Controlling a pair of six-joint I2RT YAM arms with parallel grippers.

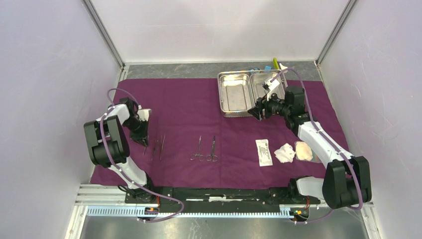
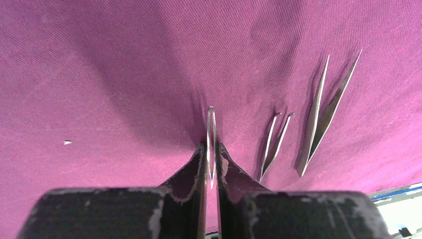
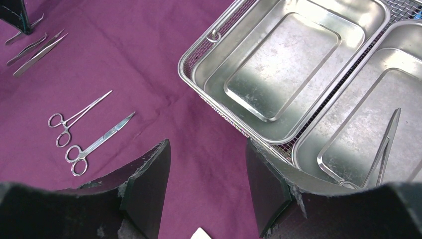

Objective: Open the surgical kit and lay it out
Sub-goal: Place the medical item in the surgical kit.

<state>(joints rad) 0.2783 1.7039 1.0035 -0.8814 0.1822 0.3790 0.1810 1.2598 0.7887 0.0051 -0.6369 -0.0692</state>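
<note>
Plum cloth point(image 1: 189, 104) lies flat over most of the tabletop point(image 1: 199, 69), which shows as a bare grey strip at the far edge. Pale walls point(image 1: 50, 74) and metal corner posts close in three sides.

Left fingers point(image 2: 199, 167) are pressed together on one thin pair of tweezers point(image 2: 211, 119), tip down at the cloth. It sits just beside a short pair point(image 2: 274, 144) and a long pair point(image 2: 318, 122) already laid out.

Right fingers point(image 3: 147, 186) are spread, holding nothing, above the cloth at the near edge of the steel tray point(image 3: 278, 69). The tray's left compartment is bare. One slim instrument point(image 3: 385, 144) lies in the right compartment.

Scissors point(image 3: 97, 142), clamp point(image 3: 74, 117), packet point(image 1: 264, 152) and gauze point(image 1: 285, 153) are laid along the near side.

Risks, as I judge them:
- On release the tweezers may spring sideways onto the short pair.
- The left fingertips sit at the cloth. Any drag would pucker it and shift the row.
- The last instrument lies flat on slick steel. The fingers may skid off it or shove the tray.
- The tray wall is close and leaves little room to approach.
</note>
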